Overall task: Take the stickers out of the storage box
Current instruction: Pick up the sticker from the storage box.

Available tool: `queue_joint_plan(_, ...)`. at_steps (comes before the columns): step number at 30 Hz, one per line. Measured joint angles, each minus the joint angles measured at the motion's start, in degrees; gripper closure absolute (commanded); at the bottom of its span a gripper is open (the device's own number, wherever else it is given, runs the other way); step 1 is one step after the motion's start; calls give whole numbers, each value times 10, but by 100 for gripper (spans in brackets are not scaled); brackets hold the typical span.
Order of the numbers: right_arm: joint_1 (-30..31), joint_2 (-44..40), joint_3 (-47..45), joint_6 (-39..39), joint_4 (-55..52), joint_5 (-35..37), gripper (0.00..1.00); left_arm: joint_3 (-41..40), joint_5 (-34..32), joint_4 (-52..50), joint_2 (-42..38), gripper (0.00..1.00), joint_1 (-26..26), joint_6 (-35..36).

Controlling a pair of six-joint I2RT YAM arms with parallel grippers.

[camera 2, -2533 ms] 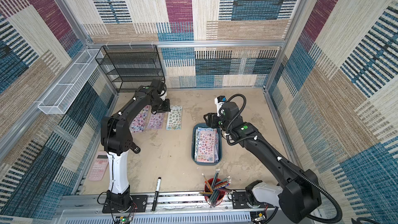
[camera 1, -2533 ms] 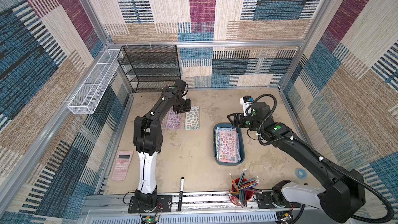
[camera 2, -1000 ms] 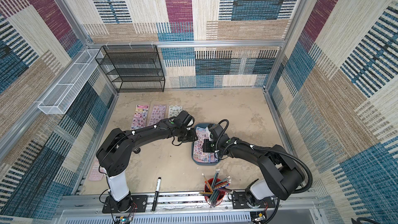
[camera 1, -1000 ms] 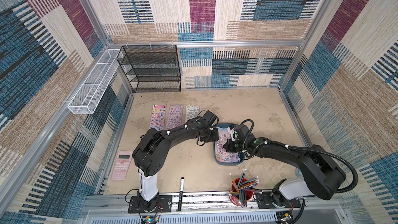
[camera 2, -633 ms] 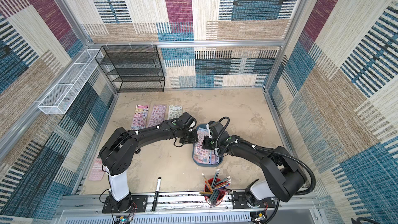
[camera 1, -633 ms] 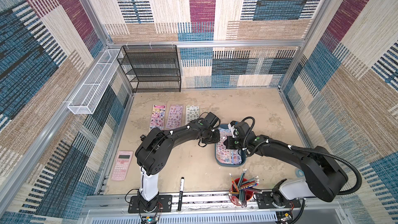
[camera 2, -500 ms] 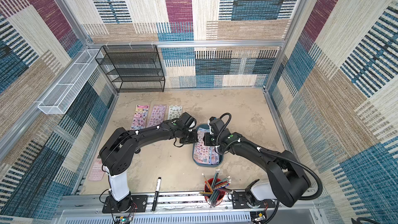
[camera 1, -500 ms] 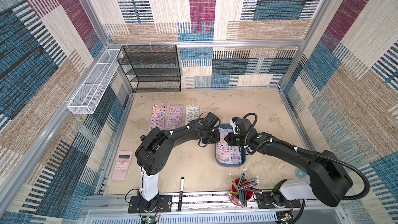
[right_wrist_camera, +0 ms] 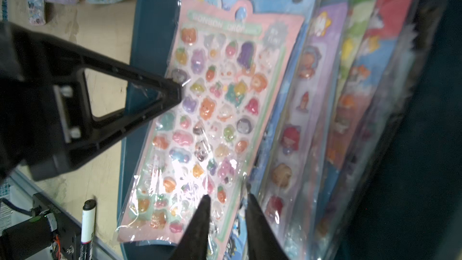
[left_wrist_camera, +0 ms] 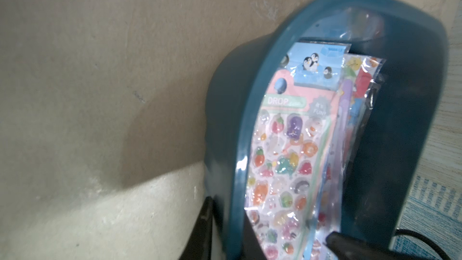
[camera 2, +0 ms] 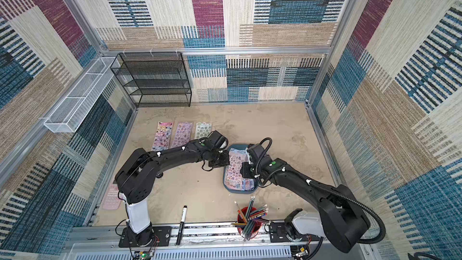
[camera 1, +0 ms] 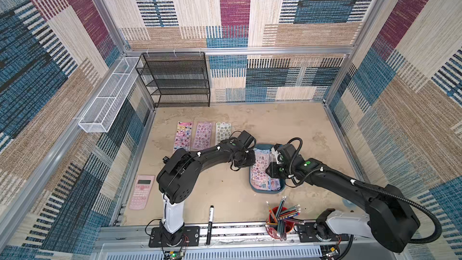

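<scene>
You see the storage box [camera 1: 265, 191] lying on the desk [camera 1: 225, 191] at about 3 o'clock from the desk's middle. The stickers [camera 1: 261, 168] are inside it as a fanned pile, with a pink sheet [right_wrist_camera: 212, 108] on top and blue, lilac and red ones beside it. Three other sheets [camera 1: 203, 135] lie flat in a row on the desk at about 11 o'clock, well apart from the box. Your left tool [camera 1: 250, 159] is at the 9 o'clock side of the box; one finger [right_wrist_camera: 171, 93] of it crosses the rim and its tip touches the edge of the pink sheet, but you cannot tell from here if this tool is closed on something. Your right tool [right_wrist_camera: 226, 196] reaches over the box from the 3 o'clock side; its jaws stand with a narrow gap, and the other long edge of the pink sheet lies at this gap. A cup of pencils [camera 1: 276, 217] stands at 5 o'clock, a marker [camera 1: 210, 217] at 6 o'clock, a pink calculator [camera 1: 142, 191] at 8 o'clock
</scene>
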Motion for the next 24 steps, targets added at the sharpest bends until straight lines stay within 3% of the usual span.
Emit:
queue_joint_plan(5, 0, 19, -22, 8, 35, -26, 71, 0, -1, 0, 0, 84, -1, -2)
queue_joint_plan(9, -1, 37, -24, 18, 55, -33, 55, 0, -1, 2, 1, 84, -1, -2)
queue_joint_plan(14, -1, 47, -33, 32, 92, -49, 53, -2, -2, 6, 1, 84, -3, -6)
queue_joint_plan(17, -2, 54, -38, 41, 112, -57, 71, -4, -1, 8, 1, 84, -4, -10)
queue_joint_plan(19, -6, 54, -47, 50, 125, -57, 87, -8, -1, 14, 1, 79, -5, -12)
queue_joint_plan(22, -11, 46, -58, 68, 141, -66, 98, -18, -2, 30, 0, 67, -7, -17)
queue_joint_plan(24, -16, 29, -63, 73, 141, -66, 100, -29, -1, 36, -3, 64, -7, -24)
